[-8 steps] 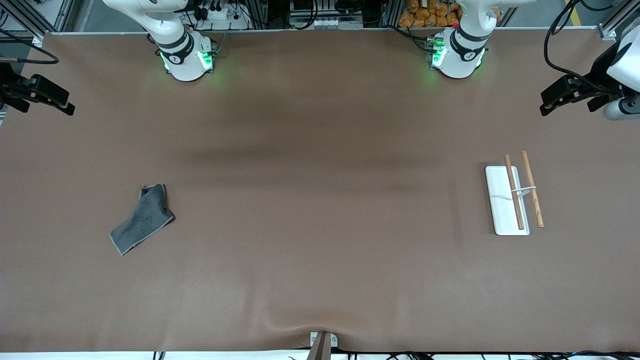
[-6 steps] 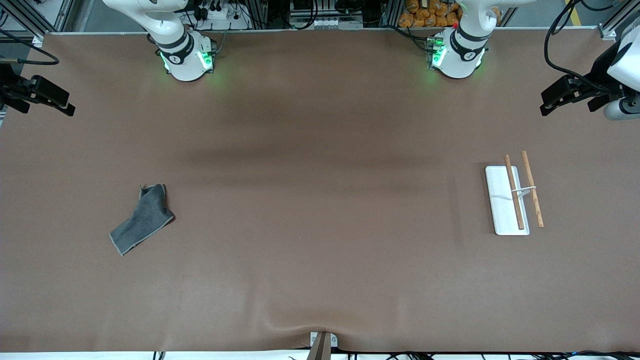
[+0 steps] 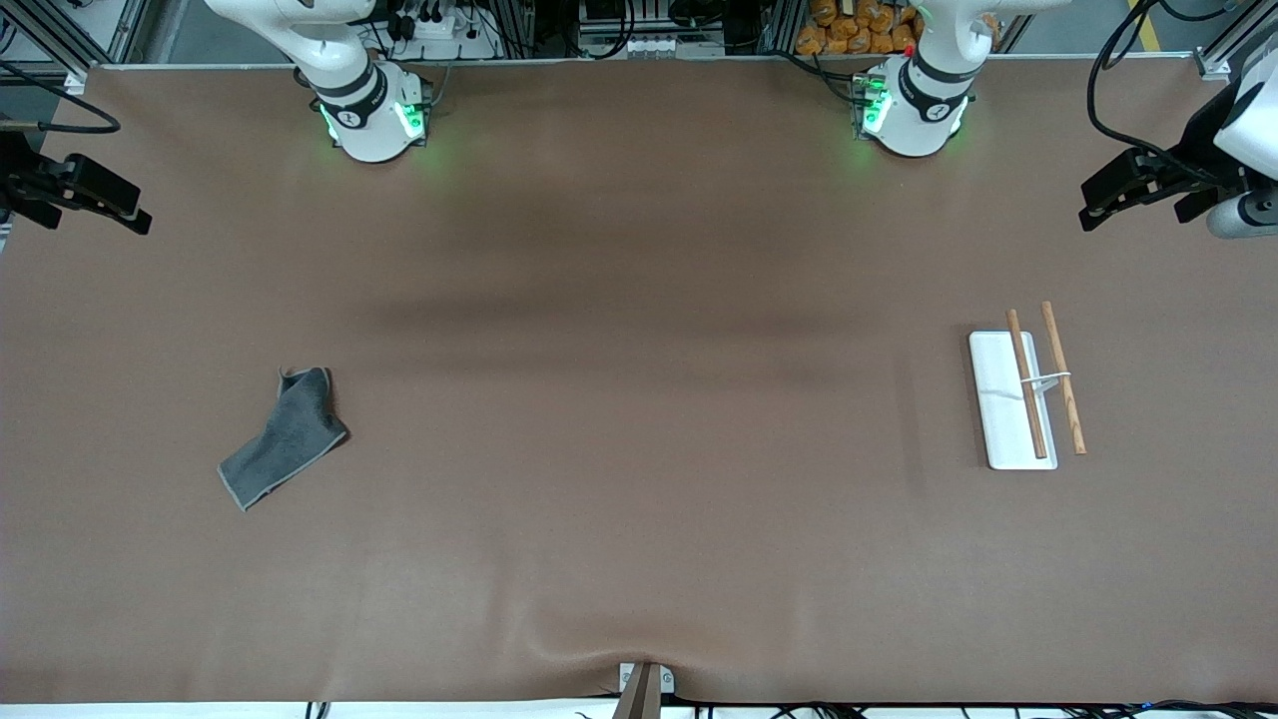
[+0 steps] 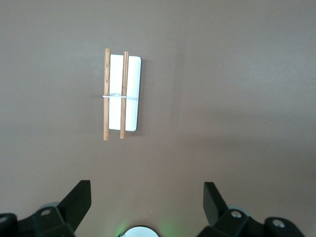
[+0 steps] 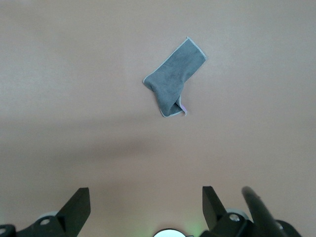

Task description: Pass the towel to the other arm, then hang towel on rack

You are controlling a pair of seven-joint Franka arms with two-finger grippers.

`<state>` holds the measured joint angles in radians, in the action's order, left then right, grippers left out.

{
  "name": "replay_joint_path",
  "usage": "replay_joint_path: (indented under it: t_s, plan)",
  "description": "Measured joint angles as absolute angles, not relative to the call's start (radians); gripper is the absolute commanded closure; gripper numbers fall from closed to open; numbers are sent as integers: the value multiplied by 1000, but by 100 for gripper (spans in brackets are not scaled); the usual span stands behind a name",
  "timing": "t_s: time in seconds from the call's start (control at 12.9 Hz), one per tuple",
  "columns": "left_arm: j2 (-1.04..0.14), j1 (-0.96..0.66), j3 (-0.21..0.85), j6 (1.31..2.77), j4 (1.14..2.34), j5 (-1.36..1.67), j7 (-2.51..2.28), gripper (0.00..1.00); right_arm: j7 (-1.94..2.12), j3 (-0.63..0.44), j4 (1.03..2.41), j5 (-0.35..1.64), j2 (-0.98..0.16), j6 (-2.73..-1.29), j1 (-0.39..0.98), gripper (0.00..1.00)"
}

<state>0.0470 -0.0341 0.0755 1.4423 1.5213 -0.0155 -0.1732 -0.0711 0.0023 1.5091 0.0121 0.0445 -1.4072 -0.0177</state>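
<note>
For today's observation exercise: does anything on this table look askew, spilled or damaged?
Only the small dark grey cloth towel: it lies crumpled and folded over, toward the right arm's end. The white-based rack with two wooden rods looks intact.

A soft, matt grey cloth towel (image 3: 283, 438) with a paler stitched hem. The rack (image 3: 1010, 400) has a smooth white base, two light wooden rods and thin metal wire. The table (image 3: 639, 519) covering is matt brown.
</note>
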Motion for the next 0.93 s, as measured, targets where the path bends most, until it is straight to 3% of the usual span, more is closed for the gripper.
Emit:
replay_joint_path:
  t_s: [0.93]
  plan:
    - [18,-27,78,1442,1522,-16,-168,0,-71,2,1515,12,41,-1408,-17,0]
